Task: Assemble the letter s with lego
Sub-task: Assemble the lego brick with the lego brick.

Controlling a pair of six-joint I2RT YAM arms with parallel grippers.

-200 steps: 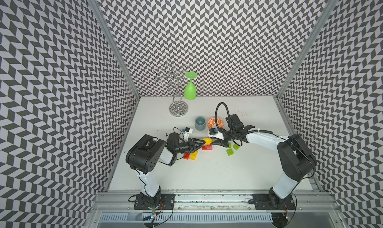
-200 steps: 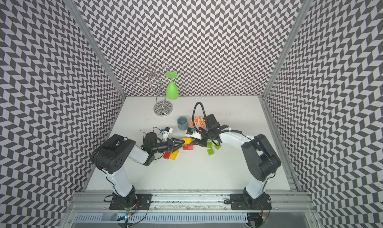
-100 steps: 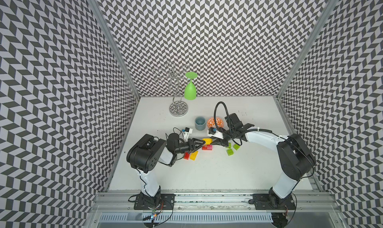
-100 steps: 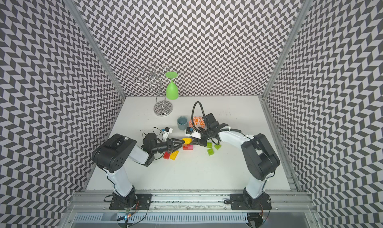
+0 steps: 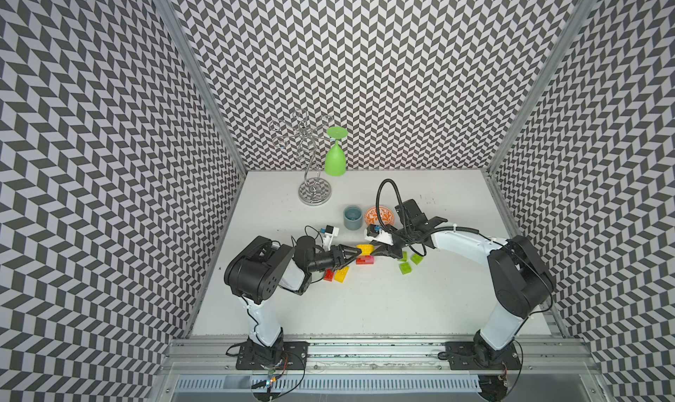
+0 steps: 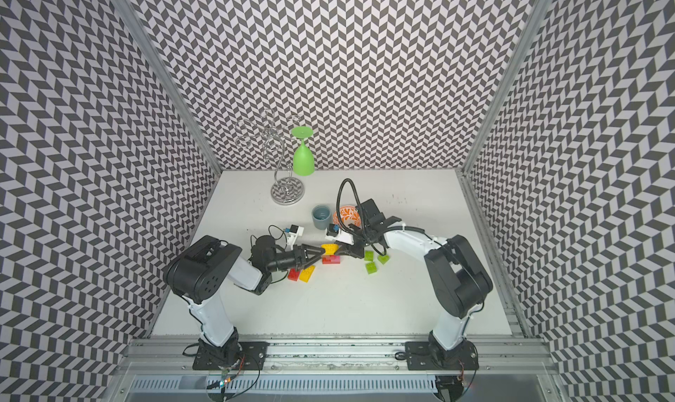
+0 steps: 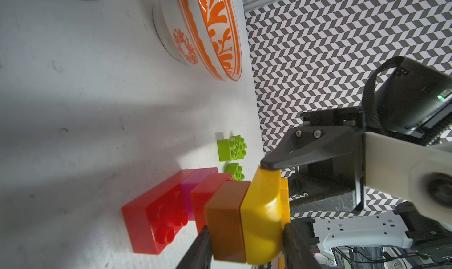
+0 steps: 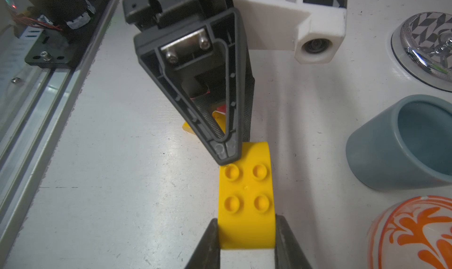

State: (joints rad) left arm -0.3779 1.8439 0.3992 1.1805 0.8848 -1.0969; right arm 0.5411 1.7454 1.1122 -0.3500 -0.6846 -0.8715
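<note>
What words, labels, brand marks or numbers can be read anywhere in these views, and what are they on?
No text reads clearly in any view.
Faint white marks on the right arm's black housing, left wrist view: too small and blurred to read.
Yellow brick: plain studs, no lettering legible.
Bowl: only an orange leaf pattern, no words.

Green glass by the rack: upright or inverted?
Inverted. The green glass has its flat foot on top and its bowl mouth pointing down, at the wire rack.
</note>
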